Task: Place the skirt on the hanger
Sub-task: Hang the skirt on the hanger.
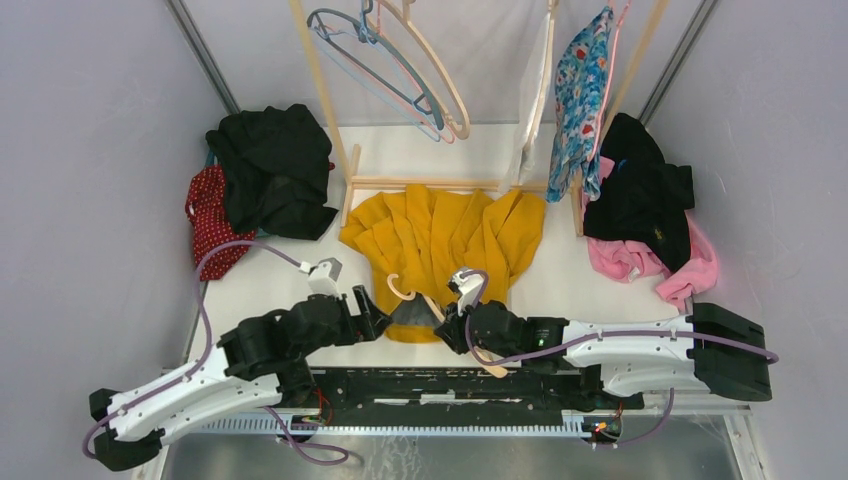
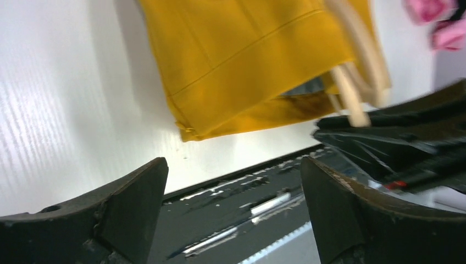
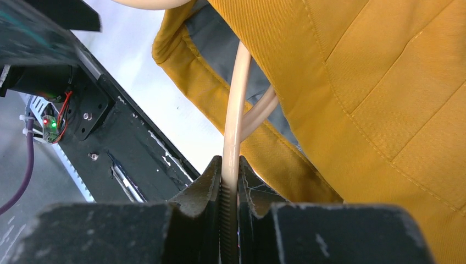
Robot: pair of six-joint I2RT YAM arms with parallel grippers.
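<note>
The mustard-yellow pleated skirt [image 1: 440,235] lies flat on the white table, its waistband toward the arms. A cream hanger [image 1: 405,290] is pushed into the waist opening; its hook curls out over the fabric. My right gripper [image 3: 231,165] is shut on a cream hanger bar [image 3: 235,104], right at the grey-lined waistband [image 3: 220,55]. My left gripper [image 2: 233,170] stands open and empty just off the skirt's near left corner [image 2: 189,129], over the white table. In the top view the left gripper [image 1: 385,318] sits beside the waist.
A wooden clothes rack [image 1: 420,183] stands behind the skirt with spare hangers [image 1: 395,60] and a floral garment [image 1: 580,95]. A black and red clothes pile [image 1: 255,180] lies at the left, a black and pink pile [image 1: 650,215] at the right. A black rail [image 1: 450,385] edges the table front.
</note>
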